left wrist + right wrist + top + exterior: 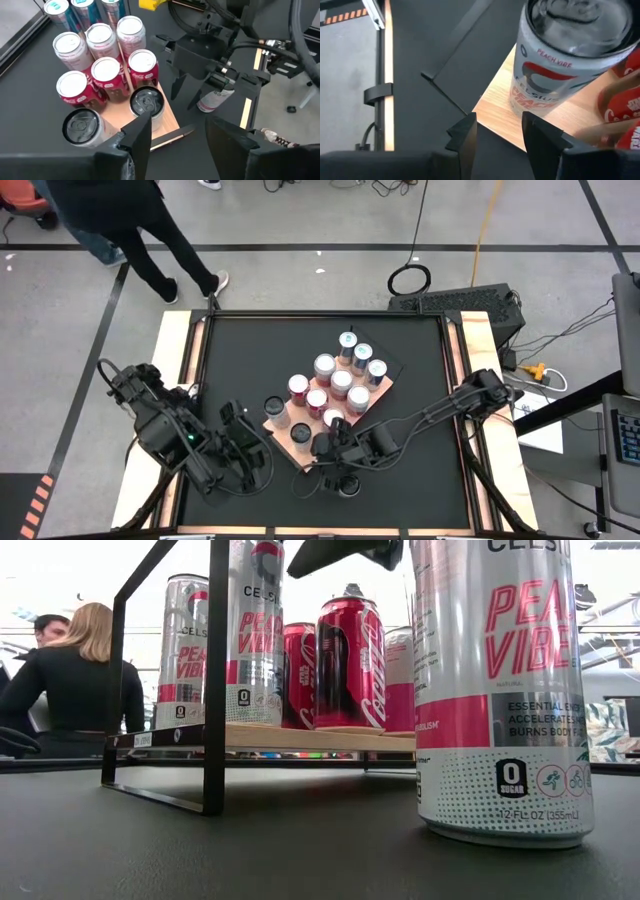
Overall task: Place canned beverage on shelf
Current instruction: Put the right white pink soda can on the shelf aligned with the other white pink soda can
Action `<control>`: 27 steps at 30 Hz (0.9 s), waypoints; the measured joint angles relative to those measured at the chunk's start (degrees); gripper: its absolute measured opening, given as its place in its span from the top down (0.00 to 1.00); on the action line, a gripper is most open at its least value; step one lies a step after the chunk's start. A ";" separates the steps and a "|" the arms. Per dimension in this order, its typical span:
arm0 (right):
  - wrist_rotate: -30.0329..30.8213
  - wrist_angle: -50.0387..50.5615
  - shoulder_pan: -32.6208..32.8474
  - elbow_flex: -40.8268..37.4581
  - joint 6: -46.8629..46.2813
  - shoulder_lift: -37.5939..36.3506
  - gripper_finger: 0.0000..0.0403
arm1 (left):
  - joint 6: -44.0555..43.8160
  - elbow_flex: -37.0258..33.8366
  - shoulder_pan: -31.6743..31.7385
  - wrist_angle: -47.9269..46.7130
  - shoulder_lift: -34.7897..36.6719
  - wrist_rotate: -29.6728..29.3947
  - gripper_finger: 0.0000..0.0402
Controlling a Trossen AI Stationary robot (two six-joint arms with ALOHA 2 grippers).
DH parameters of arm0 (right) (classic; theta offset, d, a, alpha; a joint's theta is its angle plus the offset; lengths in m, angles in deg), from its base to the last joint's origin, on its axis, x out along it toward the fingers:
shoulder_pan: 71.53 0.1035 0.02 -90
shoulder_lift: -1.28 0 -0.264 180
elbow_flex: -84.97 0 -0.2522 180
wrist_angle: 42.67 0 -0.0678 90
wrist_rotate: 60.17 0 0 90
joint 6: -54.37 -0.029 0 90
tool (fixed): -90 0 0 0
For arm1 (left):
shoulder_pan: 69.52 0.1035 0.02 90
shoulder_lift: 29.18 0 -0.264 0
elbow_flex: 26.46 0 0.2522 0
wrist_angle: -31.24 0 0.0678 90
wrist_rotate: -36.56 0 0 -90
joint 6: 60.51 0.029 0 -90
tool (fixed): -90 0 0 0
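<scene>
One Celsius can (500, 690) stands upright on the black tabletop (250, 350), just beside the near corner of the shelf (167, 117), a light wooden board in the middle of the table crowded with upright red and silver cans. Right gripper (190, 97) hangs by the shelf's near edge, to the side of that lone can, with its fingers apart and nothing between them. Left gripper (175, 125) hovers near the same shelf corner, fingers also apart and empty.
</scene>
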 joint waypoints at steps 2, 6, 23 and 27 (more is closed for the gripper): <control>0.01 0.09 -0.25 0.00 -0.16 0.52 0.67 | 0.02 0.00 0.02 -0.46 0.04 0.00 0.56; 1.06 0.26 -0.72 0.00 -0.40 1.15 0.67 | 0.49 0.00 0.17 -1.02 0.09 0.00 0.57; 2.59 -0.28 -4.24 0.00 1.41 1.13 0.67 | 1.49 0.00 0.22 -1.43 0.09 0.46 0.57; 2.62 -1.93 -4.75 0.00 2.34 1.13 0.67 | 1.48 0.00 0.22 -2.20 0.09 0.49 0.57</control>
